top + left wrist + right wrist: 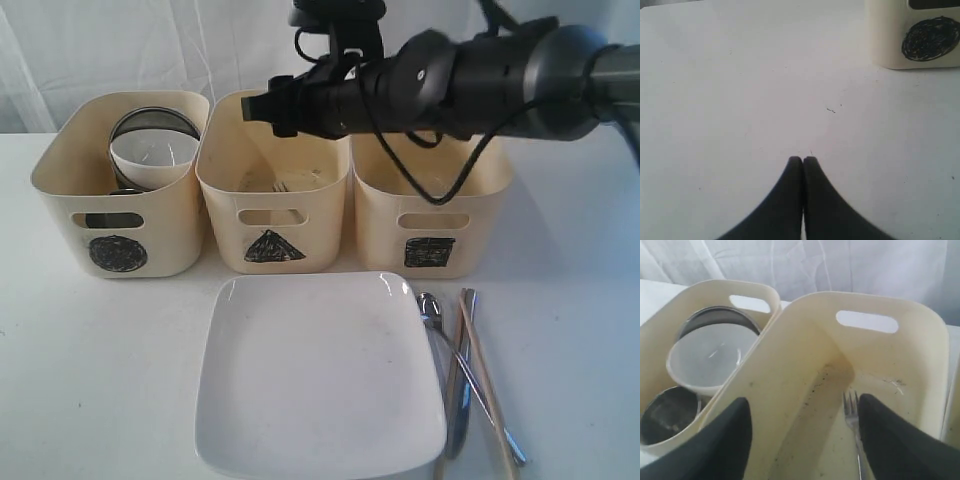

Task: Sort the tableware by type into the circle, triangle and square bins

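Note:
Three cream bins stand in a row: circle bin [60, 190], triangle bin [215, 190], square bin [375, 215]. The circle bin [657, 332] holds a small white bowl [152, 157], a steel bowl [715, 315] behind it and a steel mug [667, 412]. A fork [852, 412] lies on the floor of the triangle bin [920, 355]. My right gripper [802, 412] hangs open above that bin, empty. The large square white plate [315, 375] lies in front, with steel cutlery [455, 380] and wooden chopsticks [490, 385] beside it. My left gripper [802, 160] is shut over bare table near the circle bin [912, 35].
The right arm [470, 80] reaches across from the right over the square and triangle bins. A white curtain hangs behind the bins. The white table [90, 380] shows bare surface left of the plate.

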